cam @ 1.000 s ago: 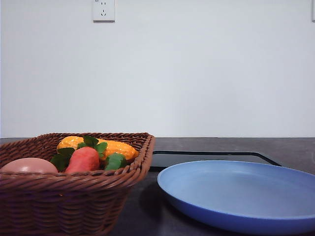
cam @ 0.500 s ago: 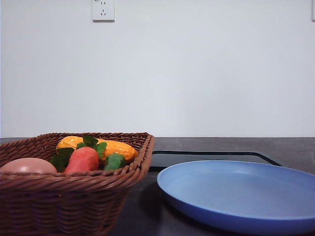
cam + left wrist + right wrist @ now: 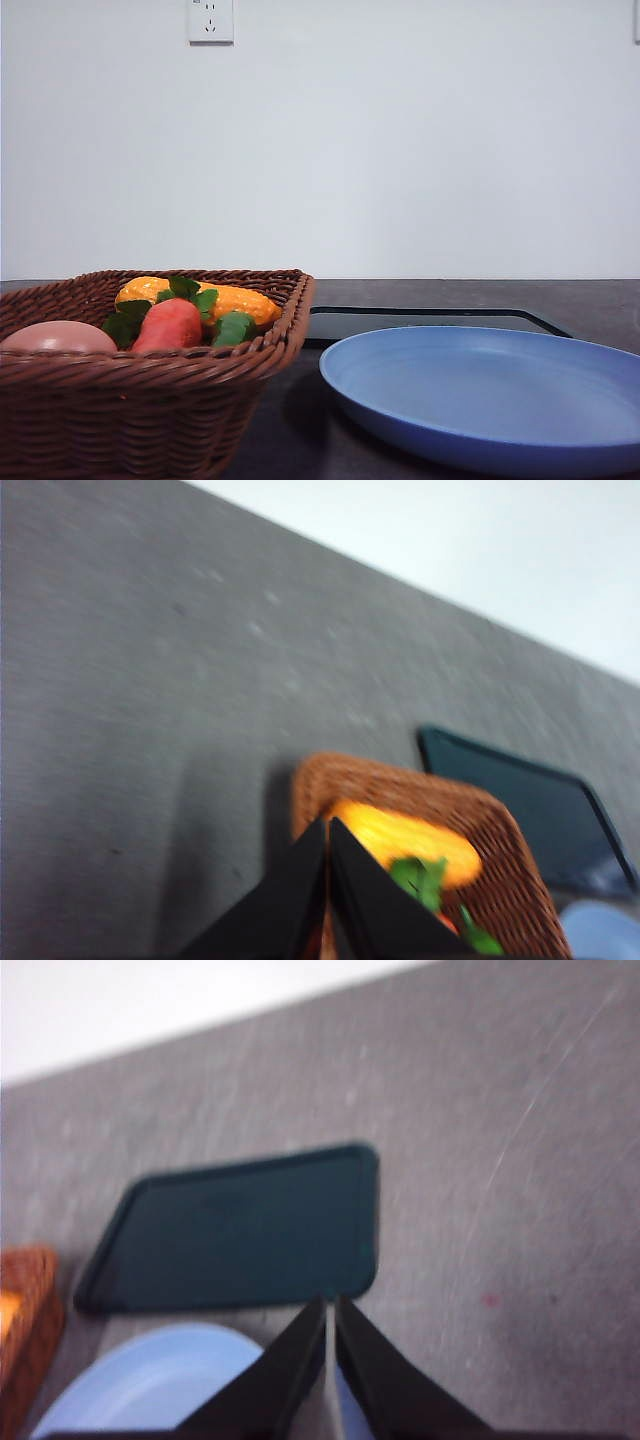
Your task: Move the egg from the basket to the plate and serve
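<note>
Nothing has moved since the earlier front frames: basket, food and plate sit exactly as they did.

At the lower left of the front view stands one wicker basket (image 3: 150, 400), and one egg (image 3: 58, 337) lies inside it against the near left rim, half hidden by the weave. Beside the egg, toward the middle of the basket, are one orange-red carrot toy (image 3: 168, 325) with green leaves and one yellow corn-like toy (image 3: 225, 298) behind it. One light blue plate (image 3: 490, 395) fills the lower right, just beside the basket but apart from it, with nothing on it. One flat black tray (image 3: 430, 322) lies behind the plate.

The left gripper (image 3: 328, 832), at the bottom centre of its wrist view, has its fingers pressed together with nothing between them, above the basket's edge. The right gripper (image 3: 330, 1310) is likewise closed and empty, above the plate's rim with the tray beyond.

The egg looks light, stiff and smooth, so it would likely slip under a pinch on its ends and might crack if real; taking it across its broad middle with a gentle squeeze seems safest, after the left fingers spread.
</note>
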Robot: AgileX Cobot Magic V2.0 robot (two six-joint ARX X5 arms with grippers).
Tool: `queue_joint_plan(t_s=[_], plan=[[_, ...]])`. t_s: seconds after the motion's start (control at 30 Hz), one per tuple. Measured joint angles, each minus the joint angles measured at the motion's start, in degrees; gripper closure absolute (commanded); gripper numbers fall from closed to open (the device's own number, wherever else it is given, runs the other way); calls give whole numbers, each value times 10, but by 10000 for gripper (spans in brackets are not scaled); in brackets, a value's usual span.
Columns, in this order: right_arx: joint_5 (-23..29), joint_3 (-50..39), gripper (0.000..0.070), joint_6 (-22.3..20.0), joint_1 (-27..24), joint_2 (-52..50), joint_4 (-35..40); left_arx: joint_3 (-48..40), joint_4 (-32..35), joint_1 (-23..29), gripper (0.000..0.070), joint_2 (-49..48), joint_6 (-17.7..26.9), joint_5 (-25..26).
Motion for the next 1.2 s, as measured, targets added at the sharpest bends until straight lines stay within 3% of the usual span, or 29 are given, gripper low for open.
queue_joint_plan(t_s=[0.2, 0.37, 0.47, 0.53, 0.63, 0.7, 1.2], plan=[[-35, 48, 700, -45, 0, 93, -70, 76, -87, -25, 700, 112, 72, 21], [-99, 53, 699, -70, 0, 163, -125, 126, -149, -56, 700, 171, 119, 65], [-132, 53, 616, -79, 0, 197, -147, 135, -152, -76, 667, 184, 129, 85], [-140, 53, 536, -82, 0, 218, -151, 136, -152, -89, 588, 186, 131, 89], [-143, 53, 483, -83, 0, 250, -151, 136, -152, -102, 439, 186, 133, 89], [-143, 53, 483, -83, 0, 269, -150, 136, -152, -107, 395, 186, 133, 89], [-197, 38, 483, -74, 0, 427, -35, 136, -157, -115, 389, 186, 133, 89]])
